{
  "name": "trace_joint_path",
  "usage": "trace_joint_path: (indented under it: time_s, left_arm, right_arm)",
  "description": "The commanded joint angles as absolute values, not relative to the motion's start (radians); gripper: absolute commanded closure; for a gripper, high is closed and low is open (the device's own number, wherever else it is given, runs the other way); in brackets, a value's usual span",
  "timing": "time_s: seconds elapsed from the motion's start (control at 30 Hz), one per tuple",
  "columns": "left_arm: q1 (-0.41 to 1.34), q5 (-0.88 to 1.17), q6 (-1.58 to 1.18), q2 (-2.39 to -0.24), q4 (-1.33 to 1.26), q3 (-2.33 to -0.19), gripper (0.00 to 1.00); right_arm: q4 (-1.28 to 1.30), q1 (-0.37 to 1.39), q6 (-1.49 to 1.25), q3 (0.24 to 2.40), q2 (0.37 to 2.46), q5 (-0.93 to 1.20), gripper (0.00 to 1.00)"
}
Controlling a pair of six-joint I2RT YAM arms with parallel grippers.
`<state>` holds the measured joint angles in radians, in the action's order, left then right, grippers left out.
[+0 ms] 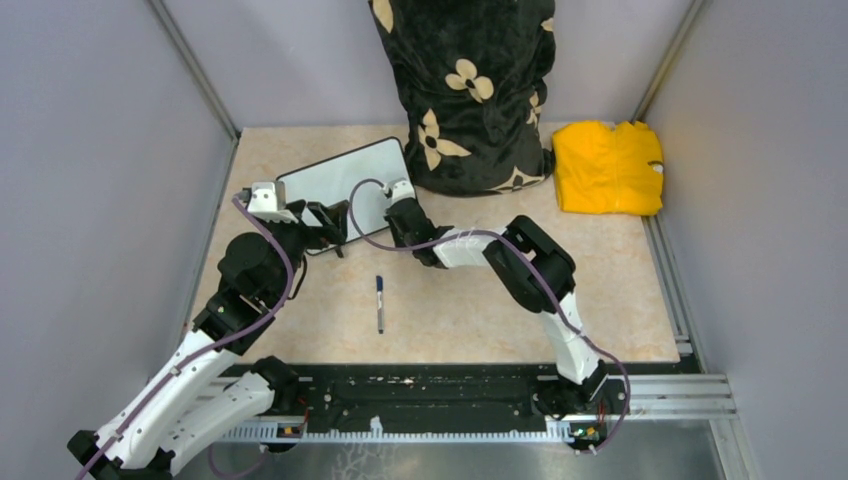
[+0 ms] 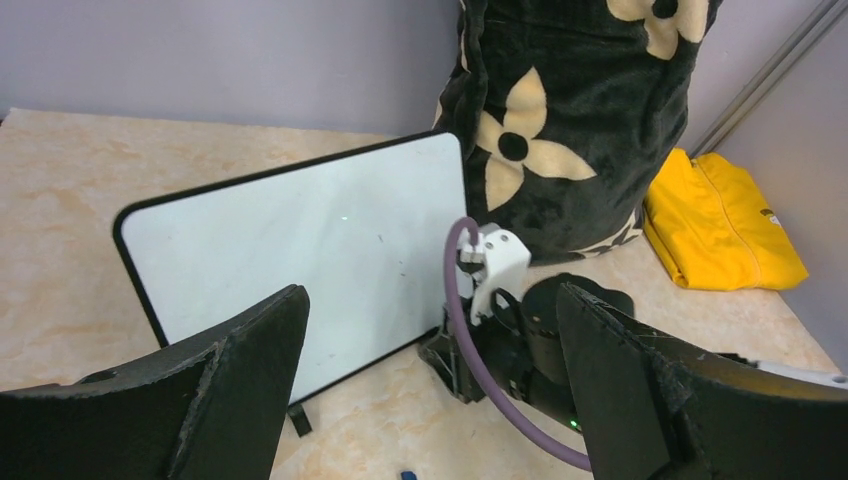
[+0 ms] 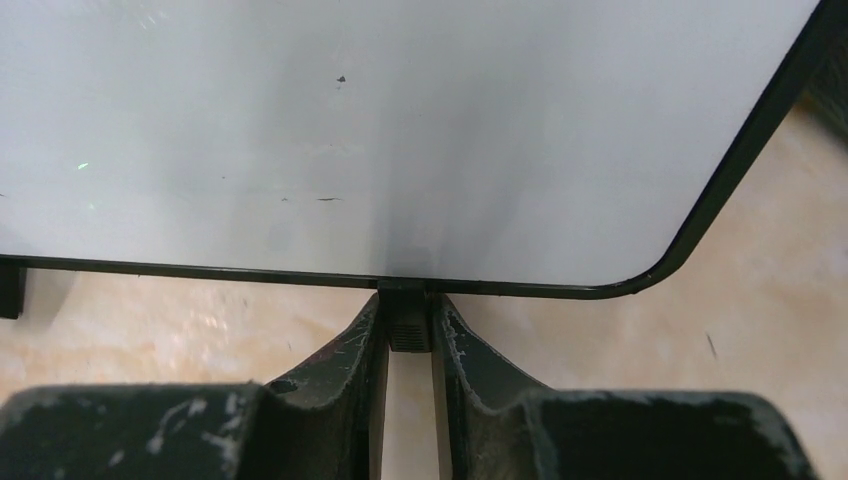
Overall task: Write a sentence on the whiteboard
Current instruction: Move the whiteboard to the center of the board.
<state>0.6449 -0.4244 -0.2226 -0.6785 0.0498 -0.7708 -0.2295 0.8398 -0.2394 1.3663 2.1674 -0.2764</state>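
Top view: both wrists covered the near edge of the whiteboard [image 1: 340, 180], and only one of its feet could be made out there. The black flower-patterned bundle [image 1: 465, 90] behind it was cut off at the upper edge; whether it was a bag or a cushion could not be told.

Only the right wrist view showed the grip. The right gripper [image 3: 407, 310] stood narrow, its fingers pressed on either side of one small black foot [image 3: 405, 325]. A second foot [image 3: 8, 288] was clipped by that view's left edge.

The left wrist view showed the board standing on its long edge on the table [image 1: 480, 300], leaning back, its face white with a few specks. The left gripper [image 2: 430, 292] was spread wide before it, with nothing between its fingers.

The marker [image 1: 380, 303] lay whole in the top view, apart from both grippers. The left wrist view caught only its blue end. A yellow cloth [image 1: 608, 167] lay back right, beside the bundle.
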Motion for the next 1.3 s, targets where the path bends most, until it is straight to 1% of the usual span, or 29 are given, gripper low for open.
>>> trace_joint_path:
  time_s: [0.0,0.2,0.53,0.8,0.93,1.1,1.13,1.23,1.27]
  left_arm:
    - [0.648,-0.439,-0.21,-0.672,0.025,-0.762,0.01]
    - [0.649,-0.446,-0.212,-0.68,0.024,-0.759,0.01]
    - [0.648,-0.462,-0.2,-0.703,0.024,-0.755,0.01]
    - [0.647,-0.463,-0.195,-0.725,0.023,-0.755,0.01]
    - [0.647,-0.459,-0.196,-0.731,0.023,-0.755,0.01]
    - [0.647,-0.454,-0.196,-0.739,0.023,-0.755,0.01]
    - [0.647,-0.454,-0.196,-0.74,0.023,-0.755,0.01]
    - [0.648,-0.45,-0.196,-0.744,0.022,-0.755,0.01]
    - [0.647,-0.449,-0.196,-0.744,0.023,-0.755,0.01]
  right_arm:
    - [-0.288,0.852,-0.302,1.221,2.011,-0.335,0.95]
    - [-0.307,0.861,-0.377,1.015,1.868,-0.387,1.0]
    - [-0.214,0.862,-0.564,0.737,1.635,-0.577,1.0]
    - [-0.132,0.863,-0.622,0.635,1.495,-0.631,1.0]
    - [-0.1,0.862,-0.644,0.617,1.471,-0.64,1.0]
    - [-0.119,0.862,-0.624,0.596,1.445,-0.604,1.0]
    - [-0.12,0.862,-0.621,0.594,1.443,-0.6,0.95]
    - [-0.113,0.861,-0.621,0.594,1.444,-0.59,0.77]
    - [-0.11,0.859,-0.621,0.594,1.446,-0.585,0.73]
